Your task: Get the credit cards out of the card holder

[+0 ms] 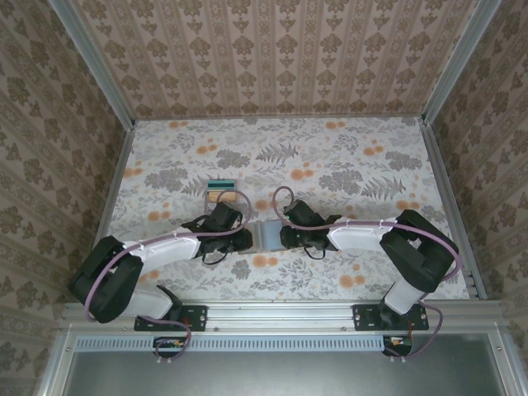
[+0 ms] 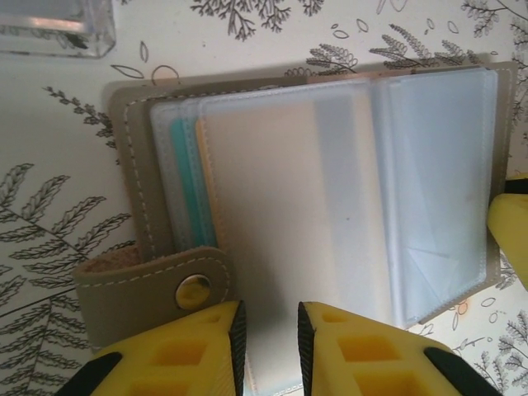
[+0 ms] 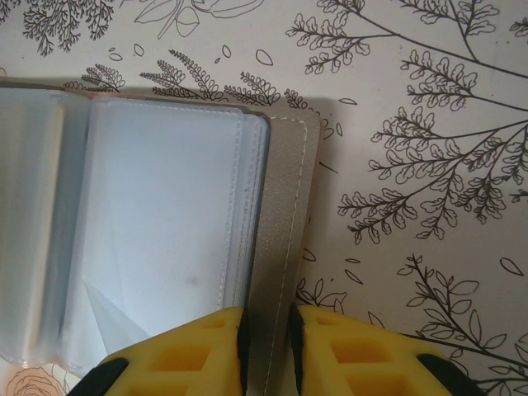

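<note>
A: Where was the card holder [image 1: 266, 237]?
B: Open flat on the surface [image 1: 346, 157] btwn arms, long axis L–R. Left jaws nearly shut on a sleeve's near edge, right jaws likewise on the cover edge. The credit cards [image 2: 188, 190] sat in the left half, so nearer the L arm.

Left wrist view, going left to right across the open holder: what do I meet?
card holder cover edge → teal card → tan card → clear sleeves
</note>
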Robot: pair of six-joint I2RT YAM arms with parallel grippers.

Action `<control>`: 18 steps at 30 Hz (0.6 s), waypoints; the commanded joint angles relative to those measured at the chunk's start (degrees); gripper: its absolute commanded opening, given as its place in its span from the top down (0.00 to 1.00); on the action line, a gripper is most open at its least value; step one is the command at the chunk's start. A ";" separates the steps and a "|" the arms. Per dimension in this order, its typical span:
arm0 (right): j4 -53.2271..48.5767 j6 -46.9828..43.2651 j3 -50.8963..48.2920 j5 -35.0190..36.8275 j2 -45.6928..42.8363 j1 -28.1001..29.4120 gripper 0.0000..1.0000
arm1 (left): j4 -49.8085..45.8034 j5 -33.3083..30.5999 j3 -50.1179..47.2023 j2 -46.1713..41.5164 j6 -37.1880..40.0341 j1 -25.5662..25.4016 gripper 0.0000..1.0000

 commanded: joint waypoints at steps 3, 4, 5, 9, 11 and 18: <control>0.89 1.37 0.61 -1.59 1.61 0.42 0.76 | 1.12 1.93 2.10 0.95 0.94 -0.54 0.67; 0.84 1.36 0.61 -1.61 1.65 0.46 0.76 | 1.15 1.99 2.15 0.94 0.90 -0.62 0.66; 0.77 1.36 0.59 -1.54 1.63 0.51 0.76 | 1.09 1.89 2.16 0.98 0.86 -0.62 0.66; 0.53 1.21 0.60 -1.42 1.44 0.46 0.76 | -0.03 1.07 2.09 0.40 0.70 -0.59 0.63; 0.33 1.19 0.57 -1.31 1.37 0.51 0.76 | -1.12 -0.37 1.68 -0.77 0.24 -0.54 0.63; 0.09 0.95 0.79 -1.26 1.30 0.51 0.76 | -5.25 -2.33 0.37 -4.05 -0.64 1.99 0.64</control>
